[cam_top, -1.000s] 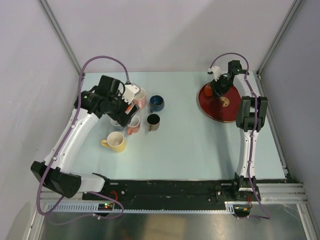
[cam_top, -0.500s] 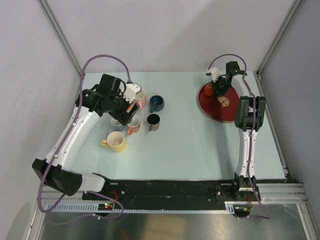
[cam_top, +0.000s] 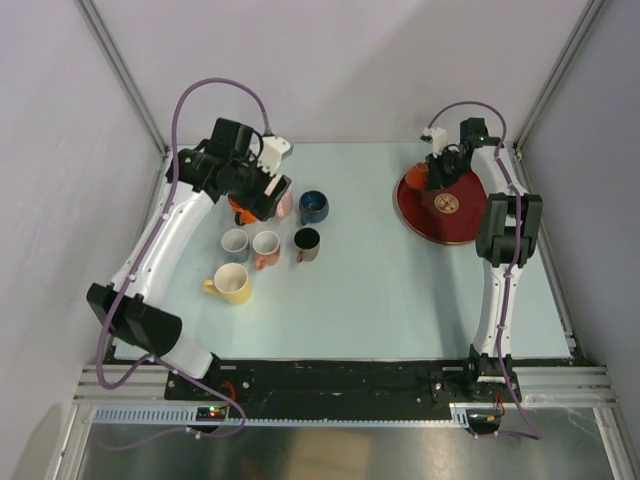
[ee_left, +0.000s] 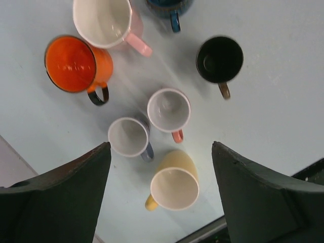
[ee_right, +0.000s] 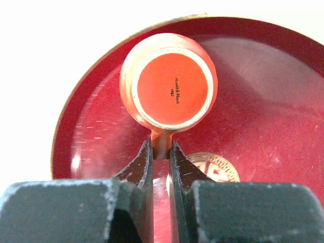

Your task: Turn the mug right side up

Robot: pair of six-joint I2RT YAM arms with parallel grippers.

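An orange mug [ee_right: 169,81] stands upside down, its base facing up, on the left part of a red plate [ee_right: 283,101]. My right gripper [ee_right: 161,149] is shut on the mug's handle, which sits pinched between the two fingertips. From above, the mug [cam_top: 415,178] is at the plate's far left edge, with the right gripper [cam_top: 432,172] right beside it. My left gripper [ee_left: 161,147] hangs open and empty high over a cluster of upright mugs on the left of the table.
Under the left gripper [cam_top: 262,192] stand several upright mugs: orange [ee_left: 71,63], pink [ee_left: 104,20], black [ee_left: 219,59], yellow [ee_left: 174,185], and two small white ones [ee_left: 168,110]. The red plate [cam_top: 450,215] lies at the back right, near the wall.
My right gripper has closed on the orange mug's handle. The left arm has shifted a little toward the back and right, still over the mug cluster.
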